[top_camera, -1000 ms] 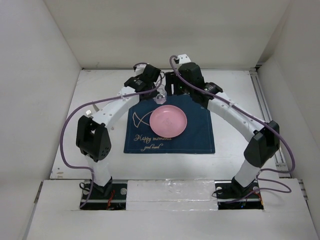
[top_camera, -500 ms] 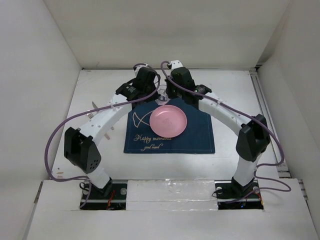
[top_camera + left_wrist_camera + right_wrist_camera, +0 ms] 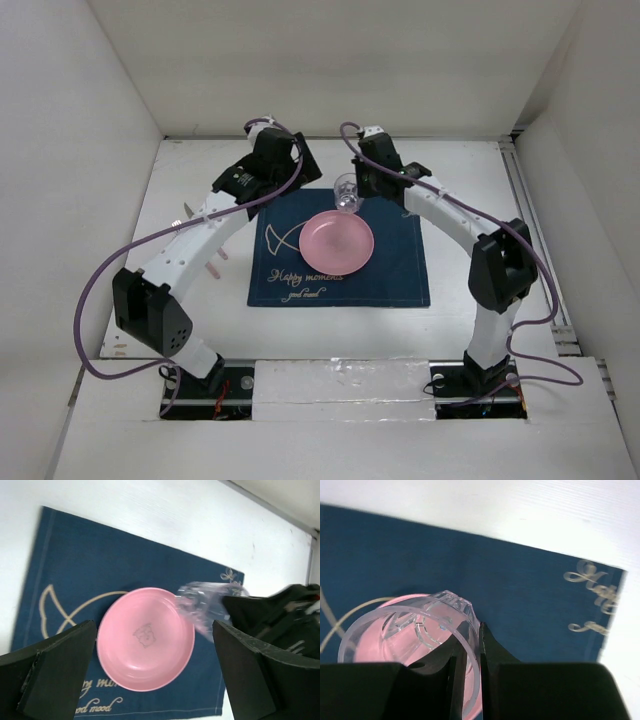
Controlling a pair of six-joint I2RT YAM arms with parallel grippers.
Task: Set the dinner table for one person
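A clear glass (image 3: 347,192) hangs tilted over the far edge of the pink plate (image 3: 337,241), which sits on the navy placemat (image 3: 400,270) on the white dinner table (image 3: 470,200). My right gripper (image 3: 360,188) is shut on the glass: in the right wrist view one finger is inside the glass (image 3: 410,630) and one outside, and the gripper (image 3: 468,641) pinches the rim wall. My left gripper (image 3: 292,166) is open and empty at the placemat's far left. Through its fingers, the left gripper (image 3: 154,626) looks down on the plate (image 3: 145,639) and the blurred glass (image 3: 205,605).
Some cutlery (image 3: 186,212) lies on the table left of the placemat, partly hidden under my left arm. A metal rail (image 3: 530,230) runs along the table's right side. White walls close in the left, far and right sides.
The left gripper has opened, let go of the glass and moved up. The right gripper has shut on the glass rim and carried it slightly right.
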